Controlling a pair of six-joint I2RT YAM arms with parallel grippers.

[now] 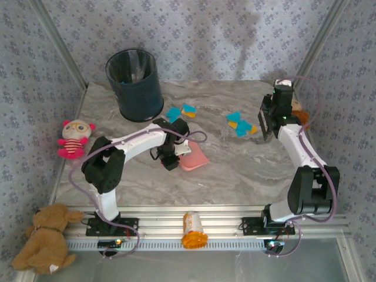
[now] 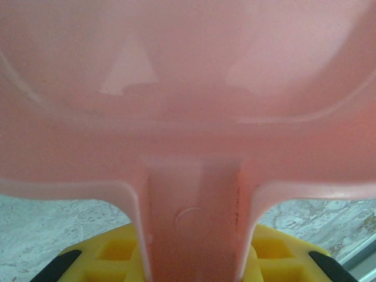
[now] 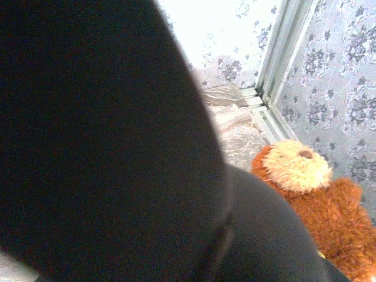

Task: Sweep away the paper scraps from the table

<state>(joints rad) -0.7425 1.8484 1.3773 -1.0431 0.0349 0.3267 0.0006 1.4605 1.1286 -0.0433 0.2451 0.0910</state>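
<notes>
Orange-yellow and turquoise paper scraps lie in two clusters at the back of the marble table (image 1: 235,170): one (image 1: 181,111) by the bin, another (image 1: 242,124) further right. My left gripper (image 1: 168,157) (image 2: 194,258) is shut on the handle of the pink dustpan (image 1: 194,160) (image 2: 188,88), which rests on the table just below the left cluster. My right gripper (image 1: 271,117) is stretched to the back right beside the right cluster. A big black tool (image 3: 106,147) sits close against its camera and hides the jaws.
A dark blue bin (image 1: 135,85) stands at the back left. A brown teddy (image 1: 301,113) (image 3: 305,194) sits in the back right corner behind my right gripper. A pink doll (image 1: 73,138) lies at the left edge. On the front rail lies an orange bottle (image 1: 194,230), with another teddy (image 1: 44,238) at the front left.
</notes>
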